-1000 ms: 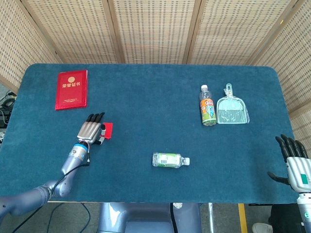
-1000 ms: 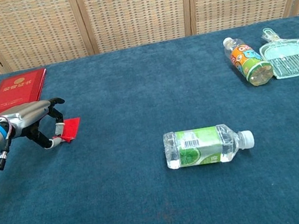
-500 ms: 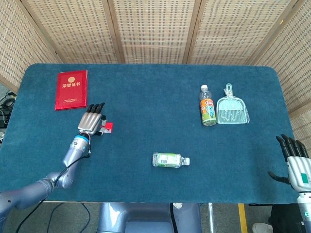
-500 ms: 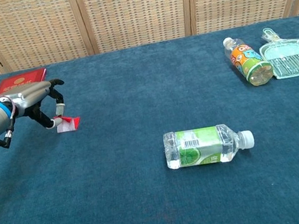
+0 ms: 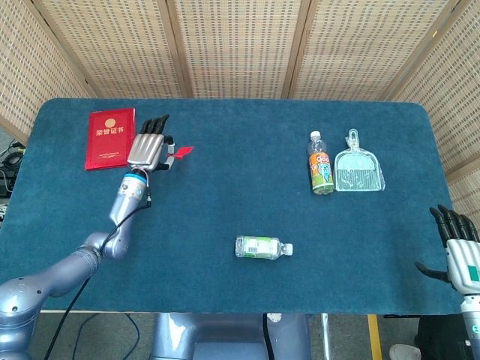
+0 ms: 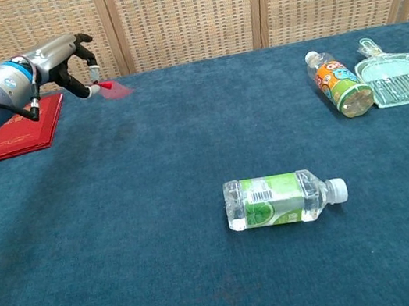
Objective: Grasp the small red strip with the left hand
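Note:
My left hand is raised above the blue table at the left, beside the red booklet. It pinches the small red strip, which sticks out to the right of the fingers and hangs clear of the cloth. My right hand sits at the lower right edge of the head view, off the table, fingers spread and holding nothing. The chest view does not show it.
A red booklet lies at the far left. A clear bottle with a green label lies on its side mid-table. An orange-labelled bottle and a clear dustpan lie at the right.
My left hand lifted off the cloth and moved away from me toward the booklet, carrying the red strip up with it. The right hand barely moved.

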Available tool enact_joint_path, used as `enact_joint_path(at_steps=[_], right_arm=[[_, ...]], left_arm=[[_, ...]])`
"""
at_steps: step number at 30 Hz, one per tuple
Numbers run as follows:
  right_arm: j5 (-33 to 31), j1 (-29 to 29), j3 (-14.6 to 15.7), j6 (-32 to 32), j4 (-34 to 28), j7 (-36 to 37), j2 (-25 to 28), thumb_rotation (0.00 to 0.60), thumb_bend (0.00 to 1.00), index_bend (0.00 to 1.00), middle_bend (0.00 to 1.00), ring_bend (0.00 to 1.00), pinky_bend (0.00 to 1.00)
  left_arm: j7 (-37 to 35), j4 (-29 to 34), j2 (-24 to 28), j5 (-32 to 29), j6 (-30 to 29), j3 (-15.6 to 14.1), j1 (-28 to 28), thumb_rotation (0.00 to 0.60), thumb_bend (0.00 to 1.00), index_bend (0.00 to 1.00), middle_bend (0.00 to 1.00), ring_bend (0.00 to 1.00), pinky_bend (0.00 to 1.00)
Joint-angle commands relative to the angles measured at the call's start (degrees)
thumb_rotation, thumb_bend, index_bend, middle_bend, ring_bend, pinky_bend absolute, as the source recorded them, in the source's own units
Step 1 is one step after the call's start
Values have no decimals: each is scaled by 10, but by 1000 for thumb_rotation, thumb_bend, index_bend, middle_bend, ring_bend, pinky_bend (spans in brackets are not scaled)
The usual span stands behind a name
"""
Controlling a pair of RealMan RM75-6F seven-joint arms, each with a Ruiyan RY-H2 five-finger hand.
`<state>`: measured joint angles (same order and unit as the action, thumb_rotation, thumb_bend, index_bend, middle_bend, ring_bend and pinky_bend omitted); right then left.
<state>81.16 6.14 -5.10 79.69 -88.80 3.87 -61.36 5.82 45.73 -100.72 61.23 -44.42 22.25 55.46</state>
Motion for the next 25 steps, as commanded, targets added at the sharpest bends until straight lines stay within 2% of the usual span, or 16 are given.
enact_joint_path(at_steps=[1, 6, 11, 19, 25], right_arm=[[0, 0, 0, 0, 0, -1, -1, 600, 0, 0, 0, 0, 0], [4, -1, 2, 2, 1, -3, -2, 600, 0, 0, 0, 0, 0], [9, -3, 3, 7, 1, 0, -1, 600, 0, 0, 0, 0, 0], [13, -7, 5, 15, 1, 2, 0, 600, 0, 0, 0, 0, 0], [15, -9, 5, 19, 1, 3, 1, 600, 0, 0, 0, 0, 0]], left_arm=[[-55, 91, 38, 20, -2, -1, -14, 600, 647, 619, 0, 0, 0], [-133, 293, 136, 37, 23, -24, -66, 600, 634, 618, 0, 0, 0], [-207, 414, 193, 67, 33, -45, -103, 600, 628, 618, 0, 0, 0], [-329, 531, 244, 148, 63, -92, -131, 600, 624, 619, 0, 0, 0], [-382, 554, 260, 185, 76, -106, -128, 600, 623, 619, 0, 0, 0]])
